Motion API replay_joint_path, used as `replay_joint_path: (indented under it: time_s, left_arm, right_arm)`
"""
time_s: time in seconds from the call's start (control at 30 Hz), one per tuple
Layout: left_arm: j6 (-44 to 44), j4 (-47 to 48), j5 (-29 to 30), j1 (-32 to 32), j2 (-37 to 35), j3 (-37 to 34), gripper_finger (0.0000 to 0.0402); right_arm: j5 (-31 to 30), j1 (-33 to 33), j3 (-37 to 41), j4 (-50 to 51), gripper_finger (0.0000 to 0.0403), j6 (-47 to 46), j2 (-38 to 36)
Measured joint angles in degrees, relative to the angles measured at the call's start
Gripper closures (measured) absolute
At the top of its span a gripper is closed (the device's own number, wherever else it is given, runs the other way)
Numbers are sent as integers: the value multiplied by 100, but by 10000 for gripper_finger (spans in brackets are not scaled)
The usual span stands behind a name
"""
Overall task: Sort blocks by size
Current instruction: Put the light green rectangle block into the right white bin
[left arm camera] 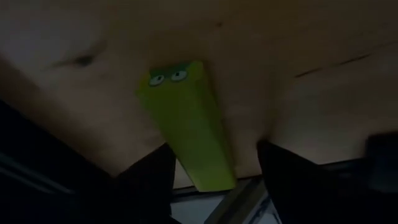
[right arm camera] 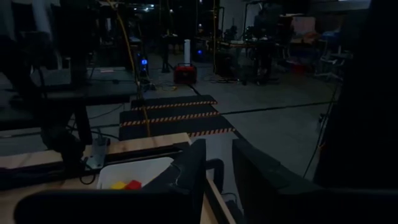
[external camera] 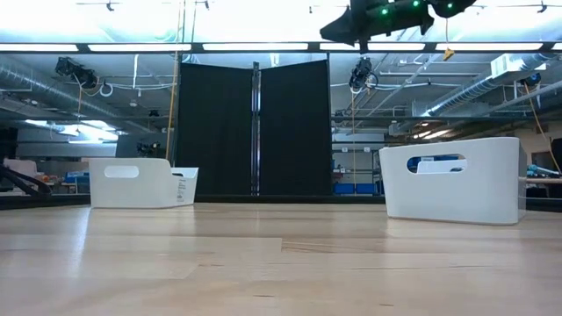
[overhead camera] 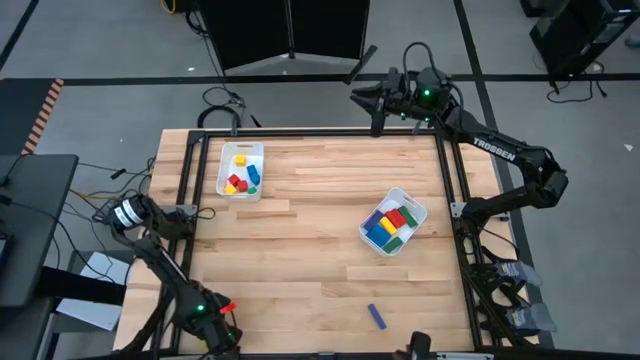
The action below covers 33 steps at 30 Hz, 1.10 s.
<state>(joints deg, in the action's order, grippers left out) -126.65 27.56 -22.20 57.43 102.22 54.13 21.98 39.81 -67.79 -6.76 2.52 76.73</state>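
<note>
The left gripper (left arm camera: 214,171) sits low at the near left corner of the table (overhead camera: 320,230), its two fingers (left arm camera: 149,180) wide apart around a long green block (left arm camera: 189,124) lying on the wood. The right gripper (overhead camera: 362,95) hangs high past the far edge; its fingers are slightly open. Small blocks (overhead camera: 241,177) fill the left bin (overhead camera: 222,172), long blocks (overhead camera: 391,224) the right bin (overhead camera: 417,210). One blue block (overhead camera: 376,316) lies near the front edge.
</note>
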Motion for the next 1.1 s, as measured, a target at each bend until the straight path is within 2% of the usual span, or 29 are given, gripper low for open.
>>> replay_joint_path:
  time_s: [0.63,0.93,1.1]
  left_arm:
    - [187,211,758,62,4,2,294]
    - [427,291,975,-90,-18,16,291]
    - [896,822,1395,-324,1,323,294]
  right_arm:
    - [0,-192,0,0,316,-2,0]
    - [-2,-192,-72,-189,321,4,-11]
    - [-2,-192,-72,-269,326,9,-110]
